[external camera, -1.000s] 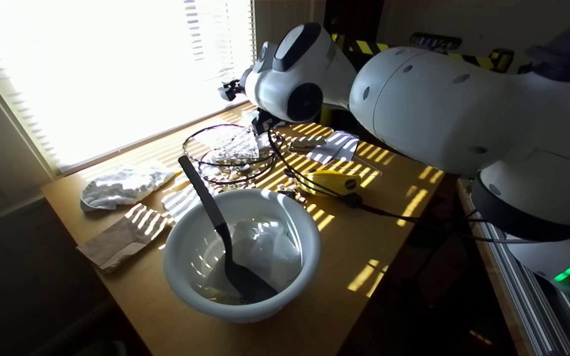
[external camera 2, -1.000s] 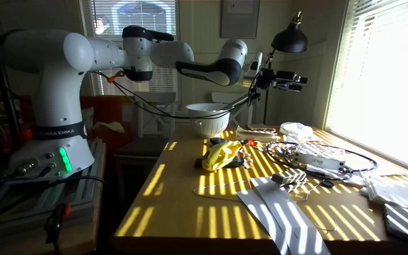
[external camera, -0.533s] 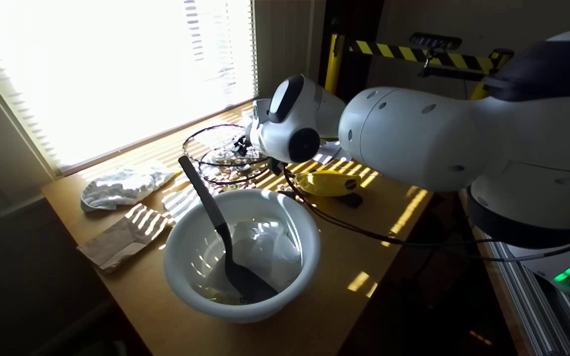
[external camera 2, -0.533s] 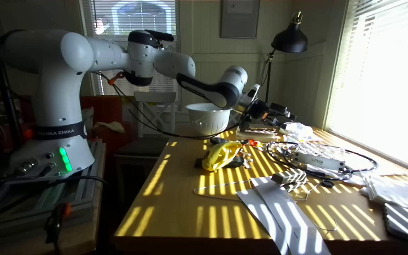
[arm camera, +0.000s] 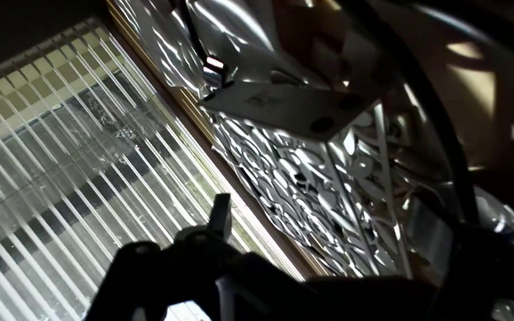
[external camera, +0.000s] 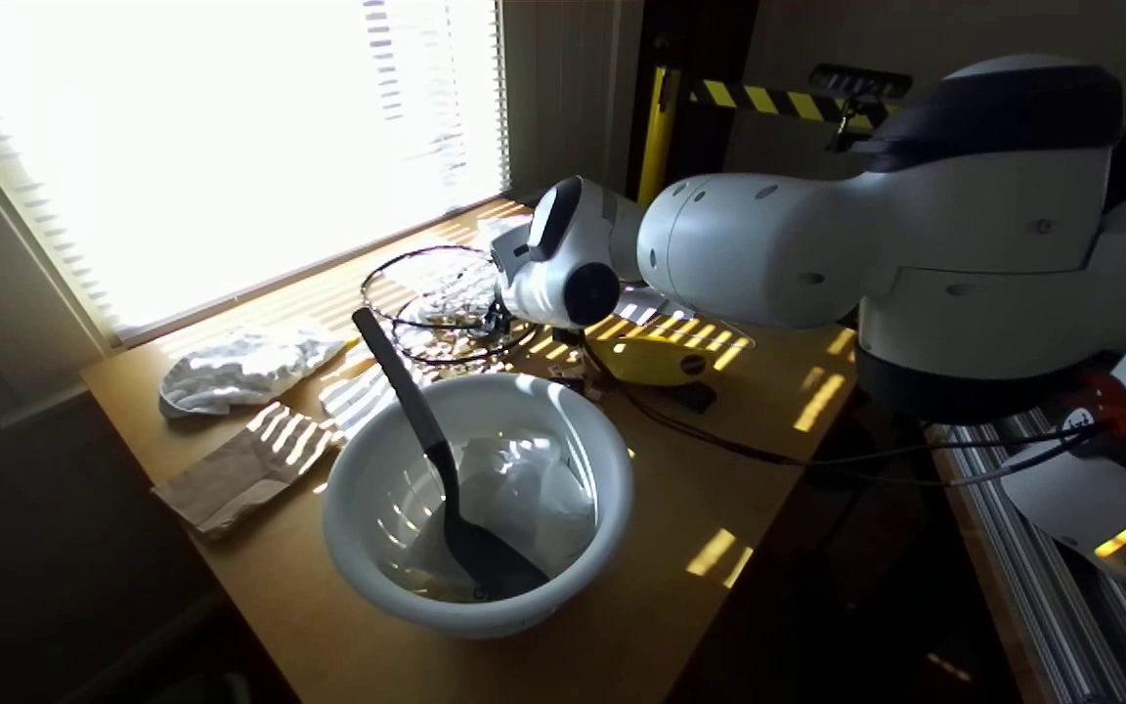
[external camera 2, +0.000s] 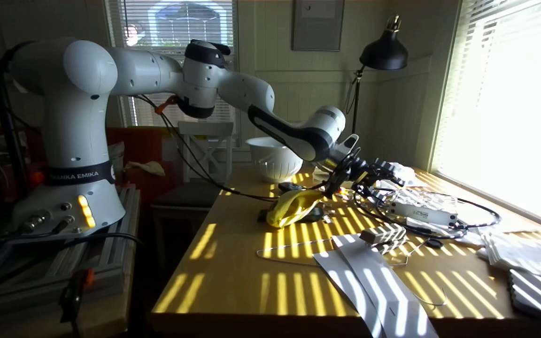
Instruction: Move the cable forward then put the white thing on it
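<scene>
My fingers (arm camera: 221, 216) are spread wide with nothing pinched between them, and they hang low over the table (external camera 2: 233, 281), just at the side of the cable (external camera 2: 435, 234) that is closest to my base (external camera 2: 71, 206). The cable lies in loose black loops near the window (external camera: 231, 147), and a white box (external camera 2: 423, 214) sits in the middle of them (I can't tell if any cable runs under it). I think I am on the first step, getting hold of the cable, because it is not in my grip. I can't tell if I am touching it. Next I need to tip down a little, get one loop between my fingers, and squeeze it snug. Then I should slide it forward, which I guess means away from my base, toward the window. I want to go slow, since the loops look springy and might drag the box along. After that, I need to let go, pick up the white thing and set it on the cable. I think the white thing is the box, but a crumpled white bundle (external camera: 250, 370) is on the table too, so I am not sure.
</scene>
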Robot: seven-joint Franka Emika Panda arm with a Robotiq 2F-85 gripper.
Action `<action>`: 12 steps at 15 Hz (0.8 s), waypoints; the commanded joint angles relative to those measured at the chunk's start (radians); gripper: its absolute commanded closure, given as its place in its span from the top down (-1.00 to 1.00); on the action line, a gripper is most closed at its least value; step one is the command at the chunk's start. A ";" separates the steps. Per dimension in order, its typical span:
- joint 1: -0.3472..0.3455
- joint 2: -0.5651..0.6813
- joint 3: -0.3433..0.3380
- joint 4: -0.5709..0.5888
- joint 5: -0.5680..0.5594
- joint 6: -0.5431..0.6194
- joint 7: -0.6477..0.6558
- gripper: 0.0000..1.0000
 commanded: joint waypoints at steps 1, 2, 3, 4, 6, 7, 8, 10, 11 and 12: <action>-0.097 0.000 0.043 0.115 -0.041 -0.030 -0.122 1.00; -0.111 0.000 0.052 0.135 -0.036 -0.045 -0.154 1.00; -0.125 0.000 0.064 0.162 -0.032 -0.063 -0.178 1.00; -0.130 -0.001 0.067 0.183 -0.028 -0.078 -0.198 1.00; -0.135 -0.002 0.069 0.215 -0.028 -0.098 -0.232 1.00; -0.137 -0.002 0.073 0.229 -0.026 -0.105 -0.249 1.00; -0.137 -0.002 0.072 0.238 -0.026 -0.101 -0.264 1.00; -0.137 -0.002 0.072 0.261 -0.029 -0.099 -0.285 1.00; -0.140 -0.002 0.078 0.270 -0.028 -0.121 -0.296 1.00; -0.144 -0.002 0.086 0.276 -0.025 -0.141 -0.306 1.00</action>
